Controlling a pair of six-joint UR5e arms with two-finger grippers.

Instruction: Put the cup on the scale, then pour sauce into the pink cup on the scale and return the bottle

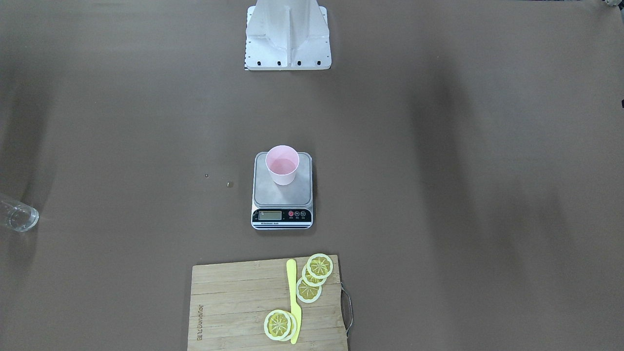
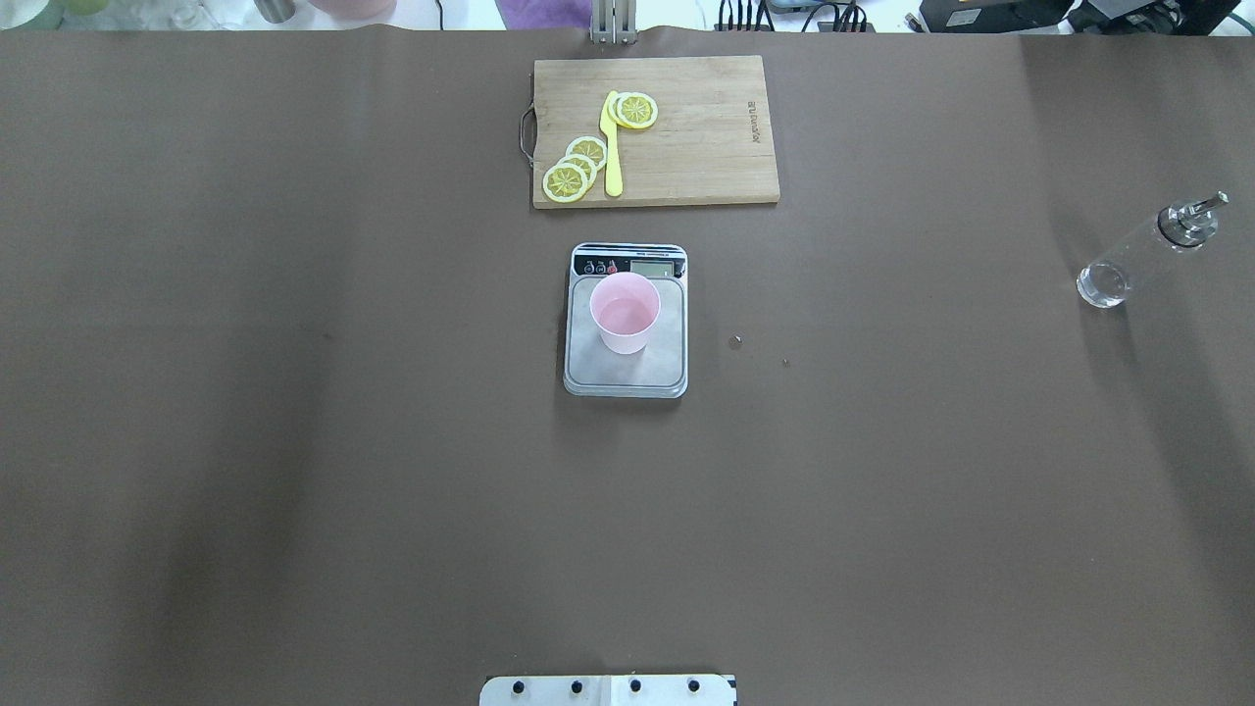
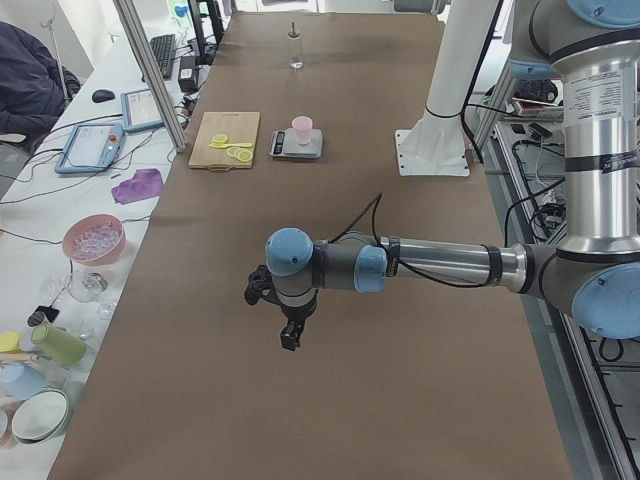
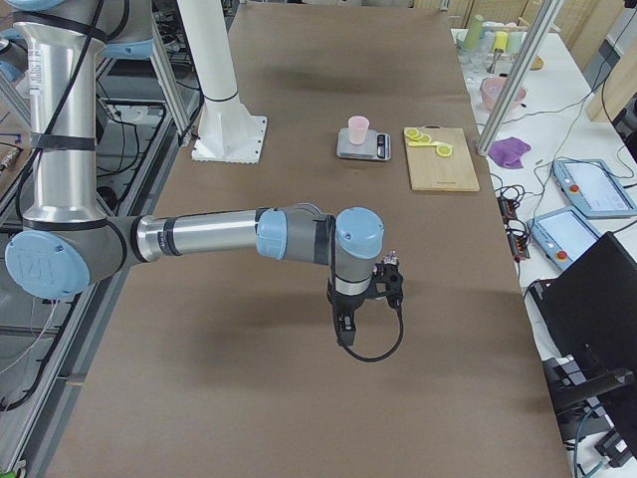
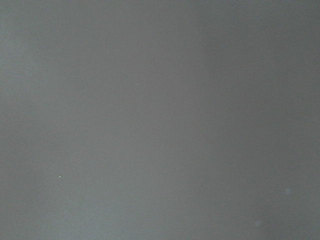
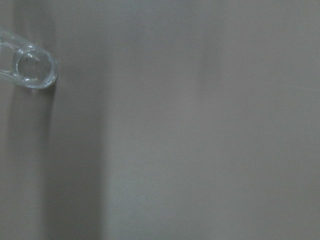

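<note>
The pale pink cup (image 2: 625, 312) stands upright on the silver-grey scale (image 2: 626, 373) at the table's middle; both also show in the front-facing view, cup (image 1: 282, 165) on scale (image 1: 282, 195). The transparent bottle (image 2: 1142, 253) with its silver spout stands alone at the table's right end, and its base shows in the right wrist view (image 6: 30, 70). The left gripper (image 3: 290, 335) hangs over bare table, far from the scale. The right gripper (image 4: 344, 329) hangs over bare table too. Each shows only in a side view, so I cannot tell whether it is open or shut.
A bamboo cutting board (image 2: 706, 137) with lemon slices (image 2: 578, 167) and a yellow knife (image 2: 613, 147) lies beyond the scale. Two small specks (image 2: 735, 340) lie right of the scale. The white robot base (image 1: 287, 34) stands at the near edge.
</note>
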